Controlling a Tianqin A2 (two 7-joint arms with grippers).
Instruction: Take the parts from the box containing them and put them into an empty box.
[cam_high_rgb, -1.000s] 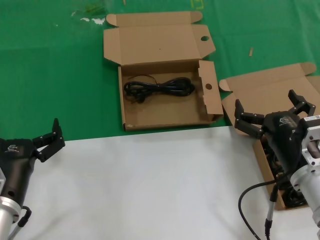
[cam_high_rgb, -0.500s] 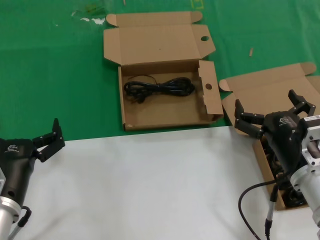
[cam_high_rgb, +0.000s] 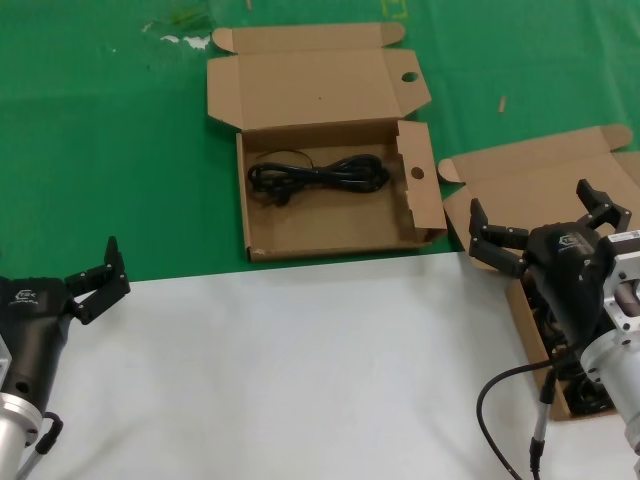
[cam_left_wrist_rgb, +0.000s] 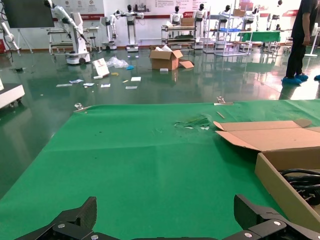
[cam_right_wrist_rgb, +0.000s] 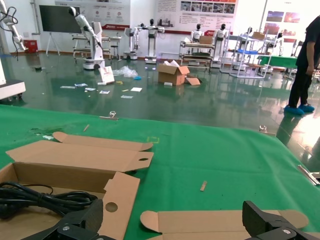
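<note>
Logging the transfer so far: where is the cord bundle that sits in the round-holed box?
In the head view, the cord bundle lies inside the round-holed box, toward its back wall, on the green mat beyond both grippers.

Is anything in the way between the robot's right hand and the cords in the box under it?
Nothing visible blocks it. The right hand, open, hangs right above the plain-lidded box, whose lid lies folded back. The cords show under the arm, partly hidden by it. The left hand waits far off.

The worktop (cam_high_rgb: 120, 130) is green at the top, white at the bottom. Two open cardboard boxes, (cam_high_rgb: 330, 215) and (cam_high_rgb: 530, 185), sit on it.
</note>
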